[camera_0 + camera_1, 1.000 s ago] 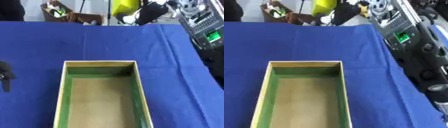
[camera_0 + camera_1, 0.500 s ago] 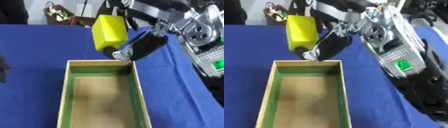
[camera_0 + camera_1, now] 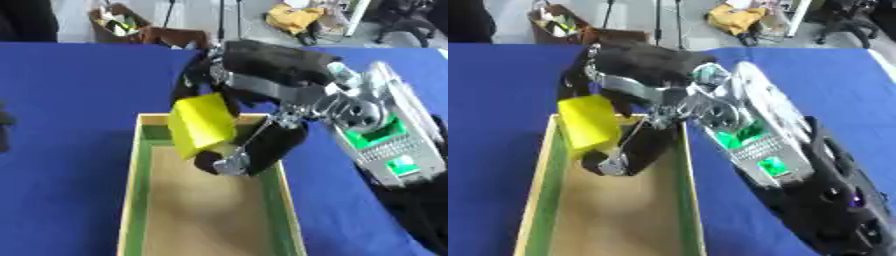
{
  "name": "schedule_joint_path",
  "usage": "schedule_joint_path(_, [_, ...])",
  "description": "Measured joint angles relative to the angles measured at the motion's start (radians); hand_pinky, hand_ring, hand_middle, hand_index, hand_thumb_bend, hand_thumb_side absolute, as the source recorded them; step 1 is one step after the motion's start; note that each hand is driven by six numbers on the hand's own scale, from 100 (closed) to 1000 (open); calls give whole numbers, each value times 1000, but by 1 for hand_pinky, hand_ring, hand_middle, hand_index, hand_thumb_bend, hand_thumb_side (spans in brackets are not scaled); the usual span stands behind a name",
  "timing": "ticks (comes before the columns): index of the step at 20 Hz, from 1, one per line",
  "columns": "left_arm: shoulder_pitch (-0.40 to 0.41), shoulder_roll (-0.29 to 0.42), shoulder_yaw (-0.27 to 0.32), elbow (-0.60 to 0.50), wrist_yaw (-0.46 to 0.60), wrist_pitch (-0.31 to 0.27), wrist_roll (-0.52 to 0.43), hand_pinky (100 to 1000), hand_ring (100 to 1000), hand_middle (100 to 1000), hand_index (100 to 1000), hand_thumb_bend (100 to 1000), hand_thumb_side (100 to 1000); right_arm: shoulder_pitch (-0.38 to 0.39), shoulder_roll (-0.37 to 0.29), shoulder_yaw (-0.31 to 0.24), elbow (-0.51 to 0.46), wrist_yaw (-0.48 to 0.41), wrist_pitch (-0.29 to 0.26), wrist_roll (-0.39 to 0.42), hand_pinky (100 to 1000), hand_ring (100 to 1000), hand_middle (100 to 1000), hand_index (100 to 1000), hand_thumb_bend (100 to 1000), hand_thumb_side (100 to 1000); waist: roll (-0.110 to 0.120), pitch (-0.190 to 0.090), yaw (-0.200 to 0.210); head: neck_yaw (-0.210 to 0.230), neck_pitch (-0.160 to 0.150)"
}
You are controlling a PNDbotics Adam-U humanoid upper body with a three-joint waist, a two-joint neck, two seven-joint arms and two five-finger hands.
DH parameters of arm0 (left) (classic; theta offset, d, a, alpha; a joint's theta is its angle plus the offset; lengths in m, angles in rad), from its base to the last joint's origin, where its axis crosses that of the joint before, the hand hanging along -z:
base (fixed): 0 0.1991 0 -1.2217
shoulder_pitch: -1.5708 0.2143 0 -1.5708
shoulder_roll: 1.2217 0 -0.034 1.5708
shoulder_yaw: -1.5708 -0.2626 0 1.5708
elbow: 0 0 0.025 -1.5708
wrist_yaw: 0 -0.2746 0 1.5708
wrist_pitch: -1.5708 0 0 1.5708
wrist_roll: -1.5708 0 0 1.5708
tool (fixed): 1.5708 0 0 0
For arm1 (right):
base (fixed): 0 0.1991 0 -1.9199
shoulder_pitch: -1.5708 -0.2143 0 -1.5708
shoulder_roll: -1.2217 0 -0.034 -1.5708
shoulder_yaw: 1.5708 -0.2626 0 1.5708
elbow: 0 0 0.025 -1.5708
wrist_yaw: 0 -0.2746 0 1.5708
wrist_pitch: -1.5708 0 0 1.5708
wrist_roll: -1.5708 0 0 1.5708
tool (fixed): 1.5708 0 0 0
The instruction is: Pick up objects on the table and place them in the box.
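My right hand [image 3: 249, 150] reaches in from the right and is shut on a yellow block [image 3: 201, 125], holding it tilted over the far end of the box [image 3: 131, 200]. The box is long, with pale wooden rims, green inner walls and a brown floor, and nothing else shows inside it. The block hangs just above the box's far rim, over its opening. My left hand [image 3: 4, 132] shows only as a dark shape at the left edge of the left eye view.
A blue cloth [image 3: 70, 85] covers the table all round the box. My right forearm [image 3: 754, 135], silver with green lights, crosses the table's right half. Beyond the far edge stand a brown basket [image 3: 118, 22] and yellow clutter [image 3: 293, 17] on the floor.
My right hand has come down and toward me with the yellow block, from above the box's far rim to above the box's far end. The camera has shifted a little.
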Motion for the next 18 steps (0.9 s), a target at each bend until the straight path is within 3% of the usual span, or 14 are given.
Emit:
schedule_joint_path(6, [-1, 0, 1, 0, -4, -2, 2, 227, 453, 494, 621, 100, 699, 33, 1, 55, 26, 70, -4, 60, 270, 367, 108, 201, 100, 100, 0, 6, 4, -6, 0])
schedule_joint_path(9, [-2, 0, 1, 0, -4, -2, 2, 227, 453, 494, 621, 100, 700, 37, 9, 79, 61, 83, -12, 70, 312, 399, 153, 243, 100, 120, 1, 11, 6, -6, 8])
schedule_joint_path(11, [-2, 0, 1, 0, -4, -1, 1, 227, 453, 494, 621, 100, 701, 40, 18, 91, 81, 85, -21, 76, 376, 472, 252, 343, 100, 195, 1, 11, 6, 0, 17])
schedule_joint_path(12, [-3, 0, 1, 0, -4, -1, 0, 226, 453, 494, 621, 100, 701, 43, 20, 97, 90, 85, -29, 83, 439, 536, 347, 447, 100, 222, 1, 11, 6, 4, 20])
schedule_joint_path(18, [-9, -1, 1, 0, -4, -2, -2, 227, 453, 494, 620, 100, 701, 55, 30, 140, 188, 37, -122, 113, 632, 693, 604, 699, 100, 144, 4, 12, 6, 26, 42])
